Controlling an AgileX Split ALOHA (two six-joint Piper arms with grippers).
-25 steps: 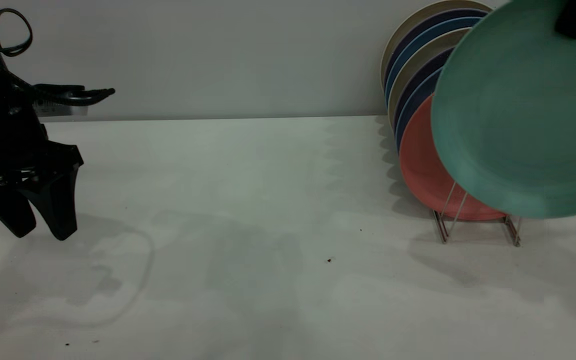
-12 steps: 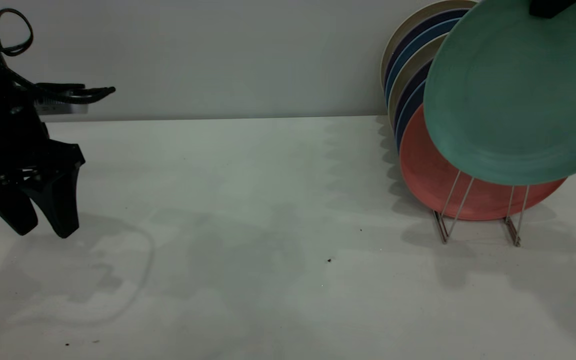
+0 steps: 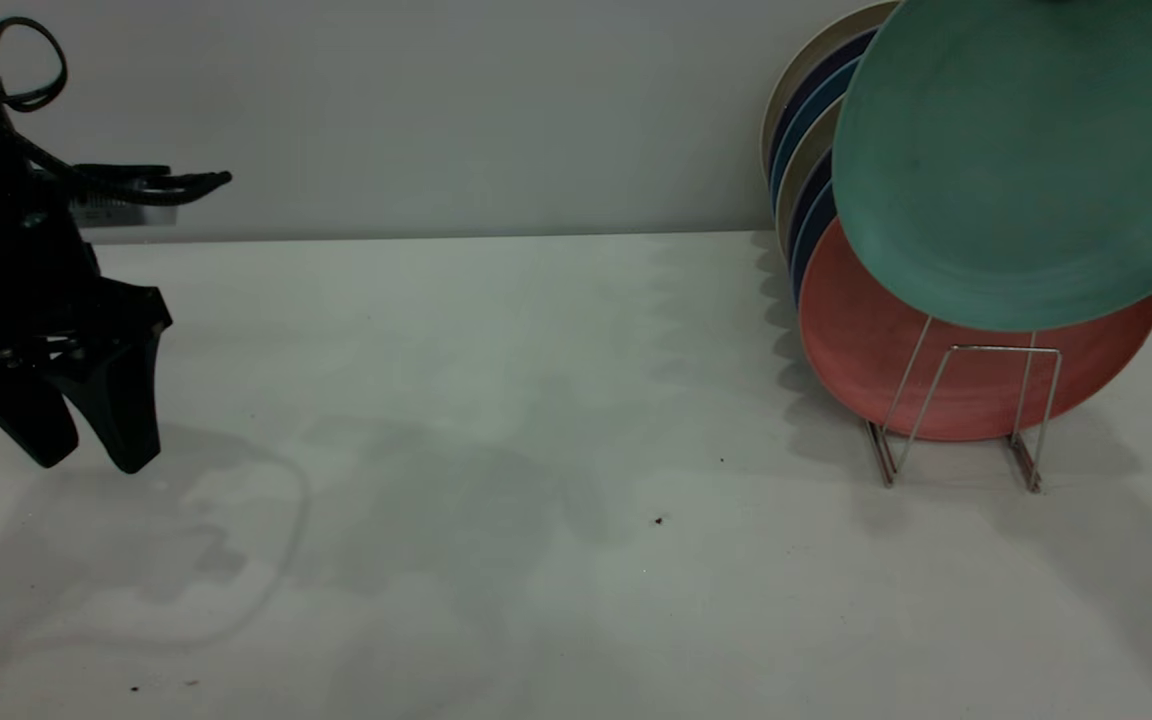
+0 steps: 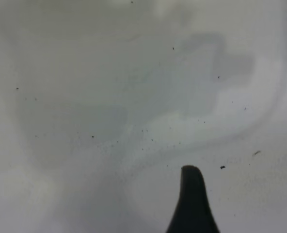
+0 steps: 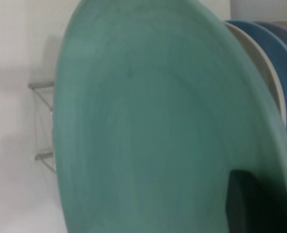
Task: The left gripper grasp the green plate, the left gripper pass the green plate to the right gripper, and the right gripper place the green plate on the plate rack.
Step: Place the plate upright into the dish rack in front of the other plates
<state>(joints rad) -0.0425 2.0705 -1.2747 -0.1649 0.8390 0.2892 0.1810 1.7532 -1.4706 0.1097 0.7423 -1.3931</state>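
Observation:
The green plate (image 3: 1016, 160) hangs tilted in the air at the upper right, above and in front of the plate rack (image 3: 1006, 347), whose front wire loop stands bare below it. The right gripper is out of the exterior view above the top edge. In the right wrist view the plate (image 5: 148, 136) fills the picture, and the right gripper (image 5: 260, 196) is shut on its rim, with one dark finger (image 5: 250, 204) on its face. The left gripper (image 3: 88, 462) hangs open and empty over the table at the far left; one of its fingers (image 4: 192, 204) shows in the left wrist view.
A salmon-pink plate (image 3: 866, 350) stands in the rack behind the front loop, with several cream and blue plates (image 3: 804, 150) behind it against the wall. Rack wires (image 5: 41, 85) show beside the green plate. The white table (image 3: 536, 400) runs between the arms.
The green plate has risen and shifted left, uncovering the rack's front loop and more of the pink plate. The right gripper has left the exterior view at the top. The left arm has not moved.

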